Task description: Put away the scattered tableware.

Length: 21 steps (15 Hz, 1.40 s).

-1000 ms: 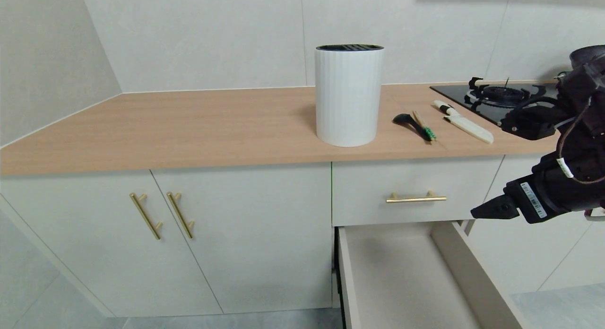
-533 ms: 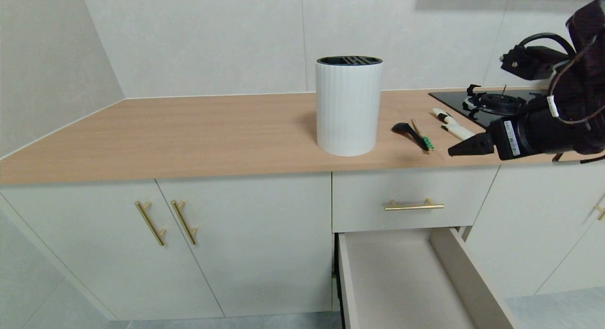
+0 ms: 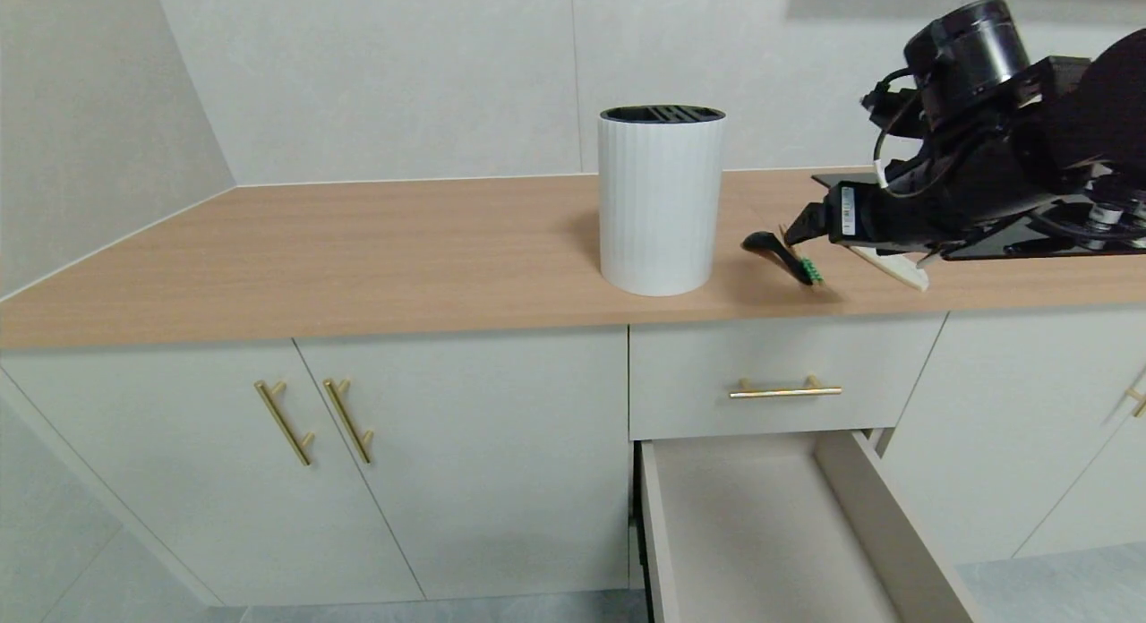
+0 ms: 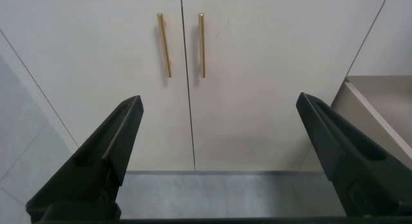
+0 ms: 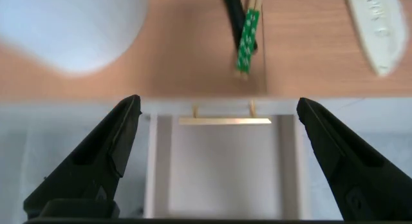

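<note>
R gripper (image 5: 217,102), jaws wide open & empty, sits just short of spoon (image 3: 763,242) + chopsticks (image 5: 246,37); both lie ahead, long axis pointing away.

Right arm (image 3: 976,189) hides knife (image 3: 898,271) handle, seemingly most of stove (image 3: 1030,244).

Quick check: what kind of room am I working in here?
Most likely a kitchen: a wooden countertop over cabinet doors, an open drawer below, and a white knife block with utensils lying beside it.
</note>
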Available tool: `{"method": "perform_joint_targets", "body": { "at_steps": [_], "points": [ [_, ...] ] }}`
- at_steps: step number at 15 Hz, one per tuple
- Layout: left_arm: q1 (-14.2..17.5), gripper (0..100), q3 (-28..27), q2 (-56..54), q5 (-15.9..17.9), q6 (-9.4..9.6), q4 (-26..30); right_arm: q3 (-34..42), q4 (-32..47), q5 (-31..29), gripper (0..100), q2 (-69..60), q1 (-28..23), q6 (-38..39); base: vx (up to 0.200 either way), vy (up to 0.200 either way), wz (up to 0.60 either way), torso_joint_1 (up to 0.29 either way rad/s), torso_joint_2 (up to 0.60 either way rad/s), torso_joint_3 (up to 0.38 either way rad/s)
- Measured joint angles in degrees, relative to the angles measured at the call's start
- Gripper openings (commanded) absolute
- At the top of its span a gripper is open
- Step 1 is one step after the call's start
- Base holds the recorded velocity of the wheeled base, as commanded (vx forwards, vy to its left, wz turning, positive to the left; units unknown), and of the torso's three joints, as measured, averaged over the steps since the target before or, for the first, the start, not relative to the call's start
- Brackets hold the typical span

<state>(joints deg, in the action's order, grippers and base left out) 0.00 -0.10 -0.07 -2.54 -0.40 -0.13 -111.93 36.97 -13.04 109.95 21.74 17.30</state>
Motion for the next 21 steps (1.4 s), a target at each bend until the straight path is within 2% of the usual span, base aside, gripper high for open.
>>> {"method": "perform_joint_targets", "body": {
  "at_steps": [2,6,18,19,21],
  "points": [
    [0.0,100,0.0,0.0,0.0,0.02,0.0,-1.9,-1.3,-3.4,100,4.3,-0.3,2.0,0.0,0.0,0.0,0.0,0.0,0.0],
    [0.0,100,0.0,0.0,0.0,0.0,0.0,-2.6,-6.4,-5.6,100,9.1,-2.5,2.1,0.0,0.0,0.0,0.0,0.0,0.0],
    [0.0,100,0.0,0.0,0.0,0.0,0.0,-2.7,-7.4,-5.9,100,12.0,-4.2,1.3,0.0,0.0,0.0,0.0,0.0,0.0],
    [0.0,100,0.0,0.0,0.0,0.0,0.0,-2.7,-7.2,-5.9,0,12.0,-4.1,1.3,0.0,0.0,0.0,0.0,0.0,0.0],
    [0.0,100,0.0,0.0,0.0,-0.02,0.0,-2.7,-7.0,-5.9,0,12.3,-3.9,1.3,0.0,0.0,0.0,0.0,0.0,0.0]
  ]
}}
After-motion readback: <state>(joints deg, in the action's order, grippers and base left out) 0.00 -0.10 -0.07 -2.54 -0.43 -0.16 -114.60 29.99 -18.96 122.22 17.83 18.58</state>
